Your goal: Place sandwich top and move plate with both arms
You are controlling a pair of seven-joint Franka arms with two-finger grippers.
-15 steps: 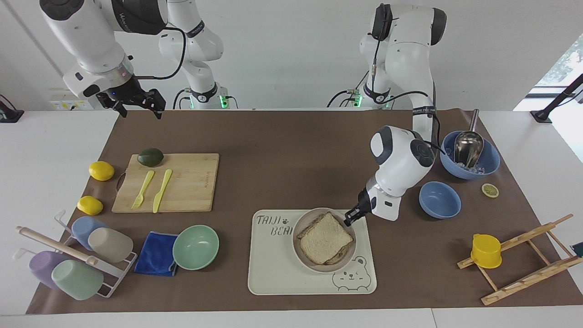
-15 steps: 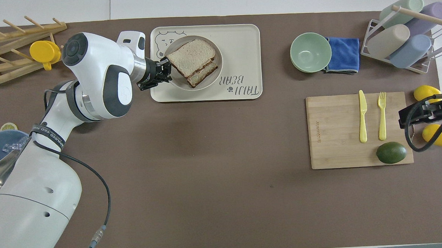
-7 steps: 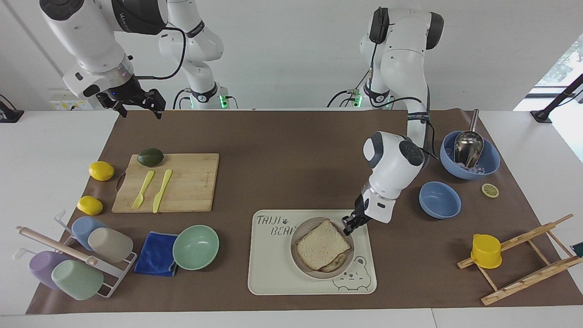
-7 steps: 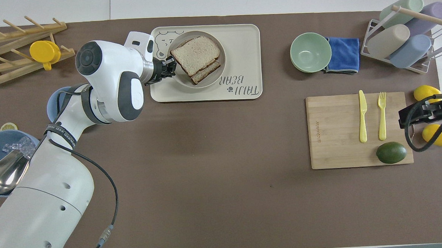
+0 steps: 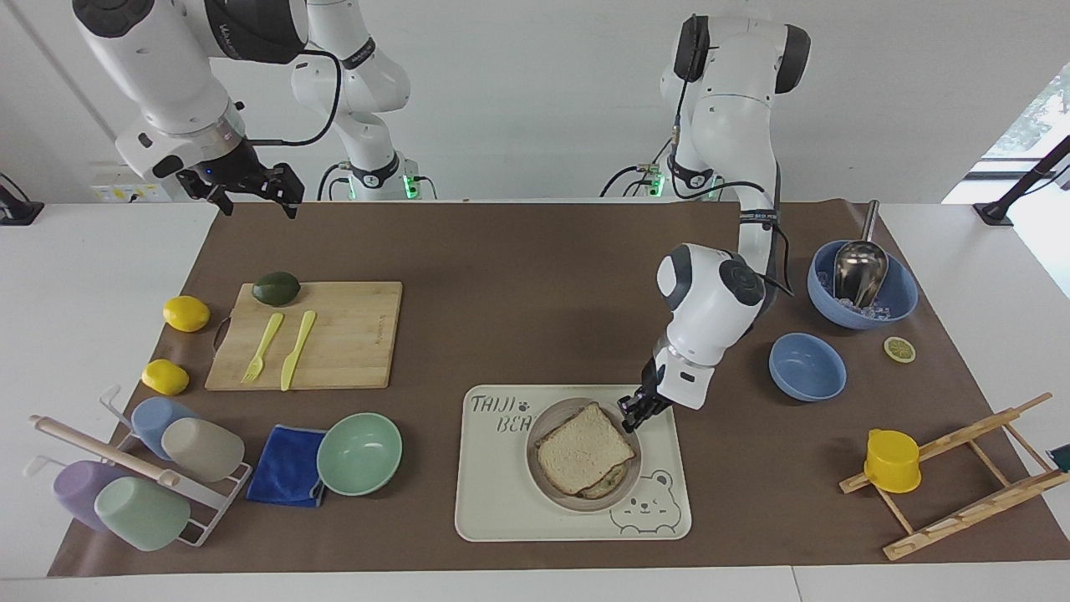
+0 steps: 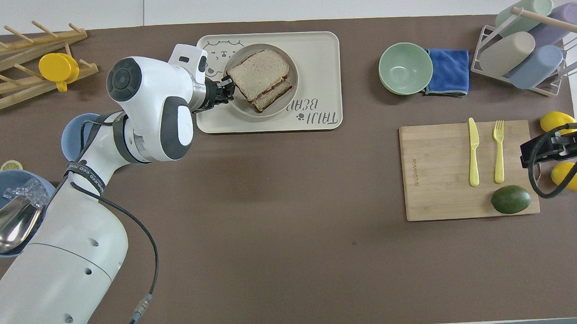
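The plate (image 5: 585, 504) (image 6: 239, 103) sits on the cream bear tray (image 5: 501, 502) (image 6: 318, 53). On the plate lies the sandwich top (image 5: 583, 447) (image 6: 258, 73), a pale bread slice resting askew on a lower slice whose edge shows beneath it. My left gripper (image 5: 631, 414) (image 6: 227, 89) is down at the plate's rim, on the side toward the left arm's end, close to a corner of the bread. My right gripper (image 5: 251, 196) waits raised and open over the table's edge at the right arm's end, holding nothing.
Two blue bowls (image 5: 807, 366) and a wooden rack with a yellow cup (image 5: 892, 460) are at the left arm's end. A mint-green bowl (image 5: 359, 453), blue cloth, cup rack, cutting board (image 5: 334, 334) with cutlery and avocado, and two lemons are at the right arm's end.
The left gripper and the plate with the sandwich have slid together across the tray, a little toward the right arm's end and away from the robots. The right arm has not moved.
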